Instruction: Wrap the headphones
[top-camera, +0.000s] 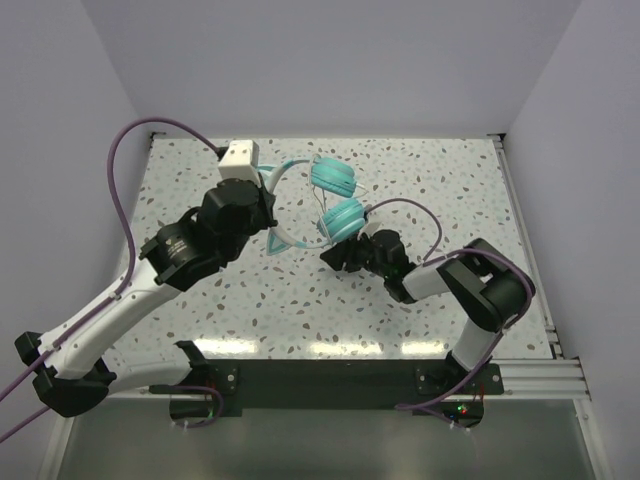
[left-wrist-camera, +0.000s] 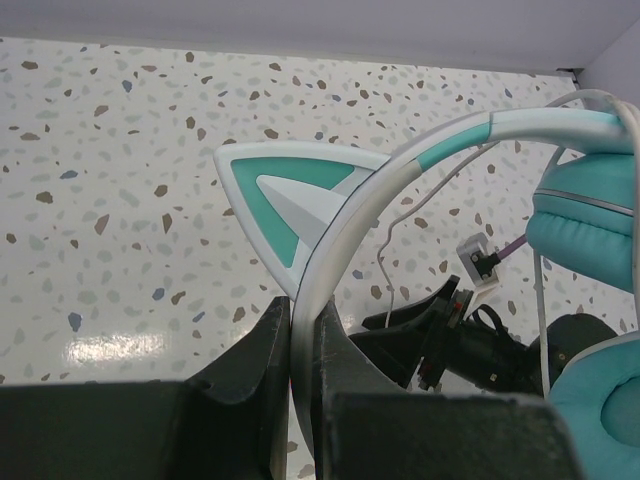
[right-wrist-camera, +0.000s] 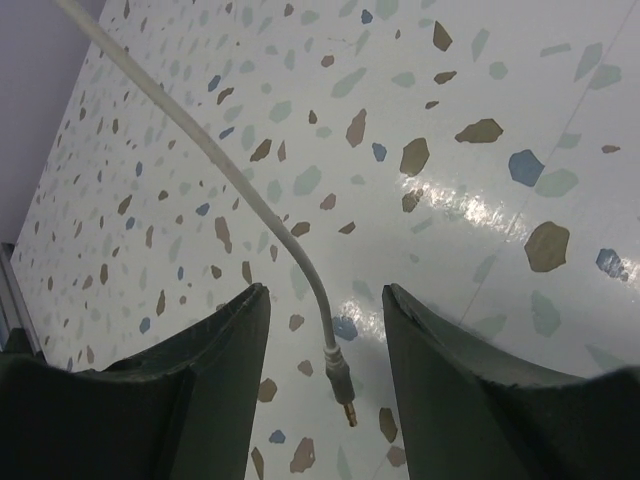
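Top external view, from the left: thick purple cable (top-camera: 125, 215) looping from the back corner down along the left arm. Next, left gripper (top-camera: 266, 205) clamped on the pale headband (top-camera: 282, 238) of the headphones (top-camera: 341, 218), just left of the two teal ear cups hanging close together above the middle of the speckled table (top-camera: 470, 200). Then right gripper (top-camera: 335, 256) just below the nearer cup, pointing left.

Left wrist view: left gripper (left-wrist-camera: 300, 325) shut tight on the headband (left-wrist-camera: 350, 225), dark fingers pressing both faces of the band. Above the fingers, a pointed cat ear (left-wrist-camera: 285, 195), teal with a white centre. Right of that, thin pale cable (left-wrist-camera: 385, 255) hanging inside the arch, with the dark body of the right arm (left-wrist-camera: 480, 345) low behind it. Teal cushions (left-wrist-camera: 585, 225) at the far right edge.

Right wrist view: right gripper (right-wrist-camera: 325, 300) with jaws standing well apart, gripping nothing. Between them the cable (right-wrist-camera: 250, 190), slanting down from the upper left, clear of both fingers. At its end a small gold-tipped plug (right-wrist-camera: 346, 395); resting on the table or hanging just above it, cannot tell.
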